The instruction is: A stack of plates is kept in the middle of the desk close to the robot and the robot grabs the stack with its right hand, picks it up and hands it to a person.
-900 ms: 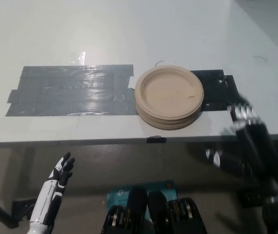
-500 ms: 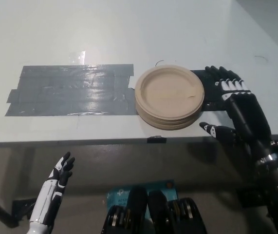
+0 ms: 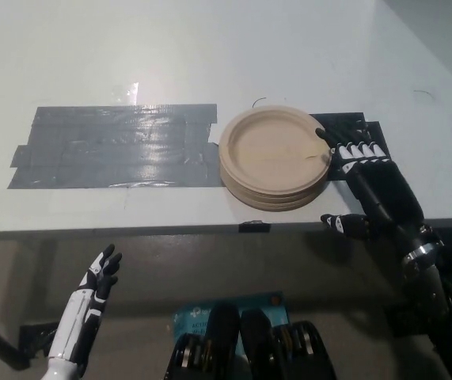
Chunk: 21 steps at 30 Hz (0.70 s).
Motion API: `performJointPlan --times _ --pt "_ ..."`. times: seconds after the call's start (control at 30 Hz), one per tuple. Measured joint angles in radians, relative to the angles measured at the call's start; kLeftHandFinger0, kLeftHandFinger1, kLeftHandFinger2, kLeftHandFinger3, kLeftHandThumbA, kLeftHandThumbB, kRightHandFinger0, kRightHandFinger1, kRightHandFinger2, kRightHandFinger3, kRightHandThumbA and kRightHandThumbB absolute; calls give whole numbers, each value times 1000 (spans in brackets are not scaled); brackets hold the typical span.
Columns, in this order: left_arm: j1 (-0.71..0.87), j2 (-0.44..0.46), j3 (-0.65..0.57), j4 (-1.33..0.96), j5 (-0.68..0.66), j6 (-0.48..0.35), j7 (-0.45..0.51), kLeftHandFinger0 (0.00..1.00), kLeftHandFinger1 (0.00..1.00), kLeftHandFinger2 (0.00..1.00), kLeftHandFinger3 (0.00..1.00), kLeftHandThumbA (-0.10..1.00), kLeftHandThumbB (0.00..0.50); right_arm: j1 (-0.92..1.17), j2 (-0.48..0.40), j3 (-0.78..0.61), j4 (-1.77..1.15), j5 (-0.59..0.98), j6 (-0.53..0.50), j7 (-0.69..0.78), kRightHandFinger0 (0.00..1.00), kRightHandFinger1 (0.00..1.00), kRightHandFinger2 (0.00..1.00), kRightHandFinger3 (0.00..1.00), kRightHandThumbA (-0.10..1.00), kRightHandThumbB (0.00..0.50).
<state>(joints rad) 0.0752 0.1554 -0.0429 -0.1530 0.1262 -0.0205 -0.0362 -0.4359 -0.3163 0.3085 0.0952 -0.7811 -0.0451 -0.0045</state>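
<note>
Head view: the stack of plates [image 3: 275,157] sits on the white bench [image 3: 210,47], just right of the picture's middle and close to the bench's near edge. The plates are tan, round and lie flat, one on another, with the lower rims showing at the stack's 6 o'clock side. At the stack's 9 o'clock a wide patch of dark grey tape [image 3: 115,147] lies stuck flat on the bench, its right end touching or just meeting the plates' rim. A smaller black patch [image 3: 354,127] shows at the stack's 3 o'clock, partly covered.

The black right hand [image 3: 368,178] reaches in from the picture's 5 o'clock over the bench edge and hovers beside the stack at its 3 o'clock. Its fingers [image 3: 344,149] are spread apart and hold nothing; the upper fingertips reach the plate rim, above it, while the thumb points toward the stack lower down, near the bench's front edge at the stack's 4 o'clock and apart from the plates.

The white left hand [image 3: 97,279] hangs below the bench edge at the picture's 7 o'clock, well apart from the stack, fingers loosely spread and empty.
</note>
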Motion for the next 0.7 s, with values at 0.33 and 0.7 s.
performJointPlan --times 0.33,0.7 --pt "-10 0 0 0 -1 0 0 1000 1000 1000 1000 1000 70 -22 -5 11 8 -6 -1 0 1000 1000 1000 1000 995 368" --pt "-15 0 0 0 -1 2 -1 1000 1000 1000 1000 1000 67 -42 -2 23 18 -7 -2 -2 1000 1000 1000 1000 959 370"
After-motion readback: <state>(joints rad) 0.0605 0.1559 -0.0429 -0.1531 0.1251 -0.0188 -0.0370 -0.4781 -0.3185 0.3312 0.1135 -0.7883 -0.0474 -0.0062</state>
